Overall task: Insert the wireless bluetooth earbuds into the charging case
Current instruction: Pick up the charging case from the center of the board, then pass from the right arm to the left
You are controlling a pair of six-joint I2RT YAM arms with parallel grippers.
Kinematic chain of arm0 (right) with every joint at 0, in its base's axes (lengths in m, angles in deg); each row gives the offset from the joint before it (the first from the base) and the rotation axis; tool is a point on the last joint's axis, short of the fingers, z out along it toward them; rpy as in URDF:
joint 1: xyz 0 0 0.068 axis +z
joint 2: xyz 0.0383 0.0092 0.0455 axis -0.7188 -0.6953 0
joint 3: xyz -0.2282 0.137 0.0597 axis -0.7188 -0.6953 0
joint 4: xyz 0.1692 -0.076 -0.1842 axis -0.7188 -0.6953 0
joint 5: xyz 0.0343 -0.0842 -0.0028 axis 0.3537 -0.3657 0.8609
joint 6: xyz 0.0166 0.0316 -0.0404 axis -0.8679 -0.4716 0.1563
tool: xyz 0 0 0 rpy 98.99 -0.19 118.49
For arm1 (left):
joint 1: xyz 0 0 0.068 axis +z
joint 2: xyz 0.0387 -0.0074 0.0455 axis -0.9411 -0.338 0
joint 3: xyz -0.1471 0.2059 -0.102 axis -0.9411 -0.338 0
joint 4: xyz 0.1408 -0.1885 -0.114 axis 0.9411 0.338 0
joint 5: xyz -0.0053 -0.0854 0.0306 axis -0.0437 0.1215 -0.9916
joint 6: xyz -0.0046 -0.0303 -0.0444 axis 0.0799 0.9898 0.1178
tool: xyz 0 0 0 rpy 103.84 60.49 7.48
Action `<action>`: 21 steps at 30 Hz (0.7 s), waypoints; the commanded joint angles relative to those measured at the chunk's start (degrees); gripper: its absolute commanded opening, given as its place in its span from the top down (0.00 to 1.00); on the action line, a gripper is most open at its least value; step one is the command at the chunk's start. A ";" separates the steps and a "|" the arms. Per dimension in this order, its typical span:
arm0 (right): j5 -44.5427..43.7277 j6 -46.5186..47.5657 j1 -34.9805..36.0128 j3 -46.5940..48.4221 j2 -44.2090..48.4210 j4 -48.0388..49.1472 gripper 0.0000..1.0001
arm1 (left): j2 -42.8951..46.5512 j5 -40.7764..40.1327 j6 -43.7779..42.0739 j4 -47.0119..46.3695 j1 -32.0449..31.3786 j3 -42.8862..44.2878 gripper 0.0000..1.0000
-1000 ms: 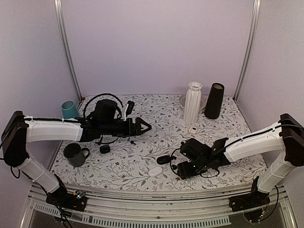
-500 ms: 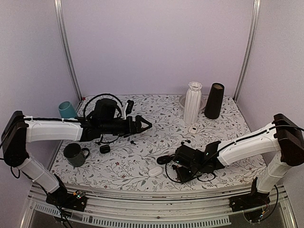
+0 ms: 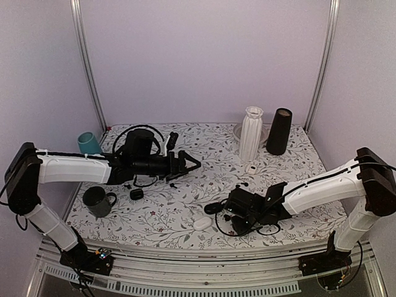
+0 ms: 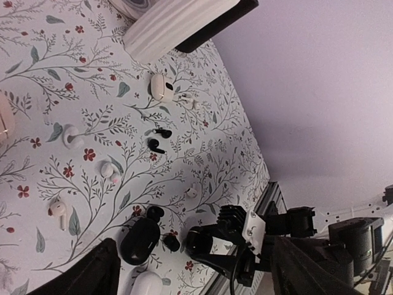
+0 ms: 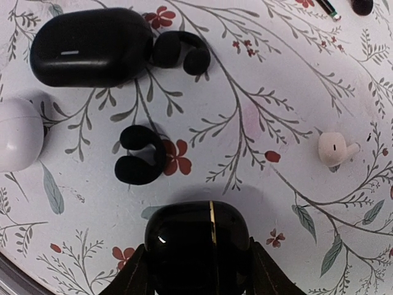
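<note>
Looks like the case-grab step: right claw [image 5: 196, 270] straddles glossy charging case [image 5: 196, 239], clamped or not, can't tell; left claw [image 3: 189, 164] apart. Next: fetch black earbuds [image 4: 156, 146], 12 o'clock of case.

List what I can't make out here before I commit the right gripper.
Right wrist: whether the right gripper touches the glossy black case; its dark fingers merge with the dark shell.
Top external: that case, hidden under the right gripper.
Top external: the black stemmed earbuds, mere specks; how they lie is unreadable.
</note>
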 commanded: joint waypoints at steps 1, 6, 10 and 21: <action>-3.53 2.62 -0.71 3.05 0.48 1.35 0.71 | -2.94 4.78 1.26 -3.58 0.08 1.62 0.15; -2.89 6.91 -2.49 3.98 3.36 7.29 0.71 | -5.55 8.25 1.28 -3.89 0.10 3.56 0.22; -3.42 11.79 -3.68 4.94 4.88 12.02 0.70 | -7.37 11.24 1.36 -4.66 -0.12 5.17 0.28; -1.46 24.29 -6.66 4.20 9.98 25.35 0.67 | -9.62 16.27 -3.90 -0.72 -2.51 10.42 0.40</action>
